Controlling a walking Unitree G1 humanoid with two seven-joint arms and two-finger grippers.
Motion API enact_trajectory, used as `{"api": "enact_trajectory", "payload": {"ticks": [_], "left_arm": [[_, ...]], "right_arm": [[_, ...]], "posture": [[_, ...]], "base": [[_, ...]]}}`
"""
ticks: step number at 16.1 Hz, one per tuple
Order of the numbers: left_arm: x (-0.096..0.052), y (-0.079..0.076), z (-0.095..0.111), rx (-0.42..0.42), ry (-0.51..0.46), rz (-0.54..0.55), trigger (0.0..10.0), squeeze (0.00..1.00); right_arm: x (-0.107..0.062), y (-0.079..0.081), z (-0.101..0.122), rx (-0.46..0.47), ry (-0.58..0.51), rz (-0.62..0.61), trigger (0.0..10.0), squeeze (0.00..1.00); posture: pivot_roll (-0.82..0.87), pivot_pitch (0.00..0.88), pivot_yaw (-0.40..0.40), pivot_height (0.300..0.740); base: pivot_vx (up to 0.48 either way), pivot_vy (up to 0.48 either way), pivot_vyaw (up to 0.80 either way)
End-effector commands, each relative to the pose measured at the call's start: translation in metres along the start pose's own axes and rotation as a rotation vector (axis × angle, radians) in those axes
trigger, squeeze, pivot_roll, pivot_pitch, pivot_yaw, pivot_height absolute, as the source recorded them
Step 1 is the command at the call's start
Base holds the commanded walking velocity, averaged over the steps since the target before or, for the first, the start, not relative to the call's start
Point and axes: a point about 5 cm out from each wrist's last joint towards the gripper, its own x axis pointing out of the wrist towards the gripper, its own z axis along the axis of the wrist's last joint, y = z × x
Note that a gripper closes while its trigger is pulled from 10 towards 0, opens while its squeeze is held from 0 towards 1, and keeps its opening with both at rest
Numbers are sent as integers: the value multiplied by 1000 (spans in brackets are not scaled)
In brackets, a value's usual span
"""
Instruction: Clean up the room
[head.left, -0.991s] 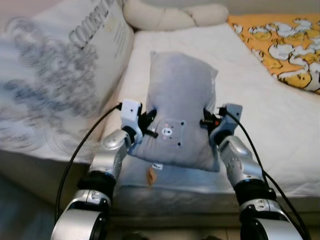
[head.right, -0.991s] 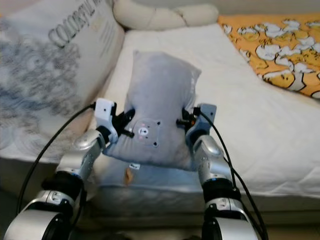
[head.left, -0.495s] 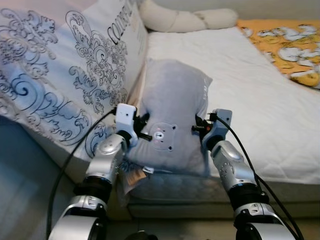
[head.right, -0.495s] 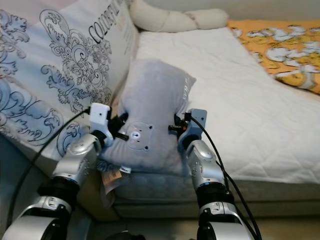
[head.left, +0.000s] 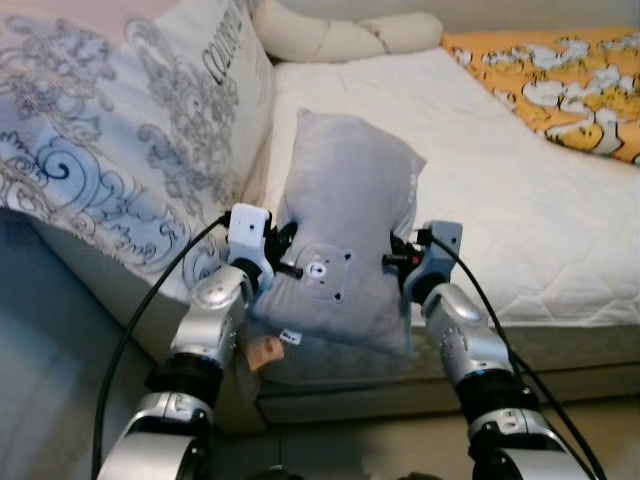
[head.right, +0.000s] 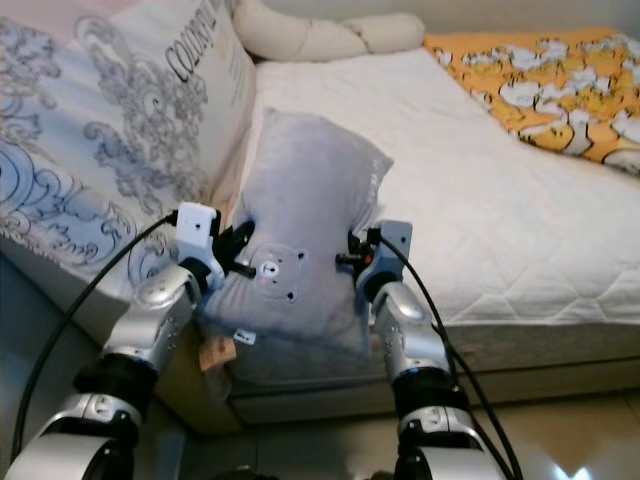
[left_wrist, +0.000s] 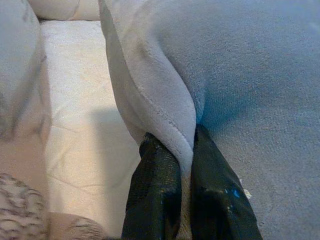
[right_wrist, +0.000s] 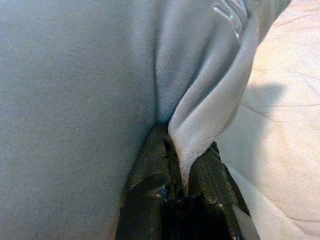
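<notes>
A grey plush pillow (head.left: 345, 215) with a small bear face patch is held up between my two arms, over the near edge of the white mattress (head.left: 520, 220). My left gripper (left_wrist: 181, 150) is shut on the pillow's left seam, fabric pinched between its black fingers (left_wrist: 155, 195). On the other side my right gripper (right_wrist: 182, 150) is shut on the right edge of the pillow (right_wrist: 75, 75), a fold caught between its fingers (right_wrist: 150, 175). A paper tag (head.left: 262, 352) dangles under the pillow.
A large white pillow with blue ornaments (head.left: 130, 150) leans on the bed's left side. A cream bolster (head.left: 340, 35) lies at the head. An orange patterned blanket (head.left: 560, 70) covers the far right. Floor (head.left: 60, 380) lies at lower left.
The camera view has shifted and swayed over the frames. Both grippers stay shut on the pillow; it sits slightly lower than half a second ago.
</notes>
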Motion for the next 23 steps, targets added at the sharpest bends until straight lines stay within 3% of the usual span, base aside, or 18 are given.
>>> {"api": "enact_trajectory", "payload": {"ticks": [1, 23], "left_arm": [[4, -5, 11, 32, -37, -23, 10000, 0], [3, 1, 13, 10, -45, 5, 10000, 0]], "right_arm": [[3, 9, 3, -19, -3, 33, 10000, 0], [2, 8, -2, -33, 29, 36, 10000, 0]], "posture": [[-51, 0, 80, 740], [-47, 0, 78, 740]], "base": [[247, 0, 0], [343, 0, 71]]}}
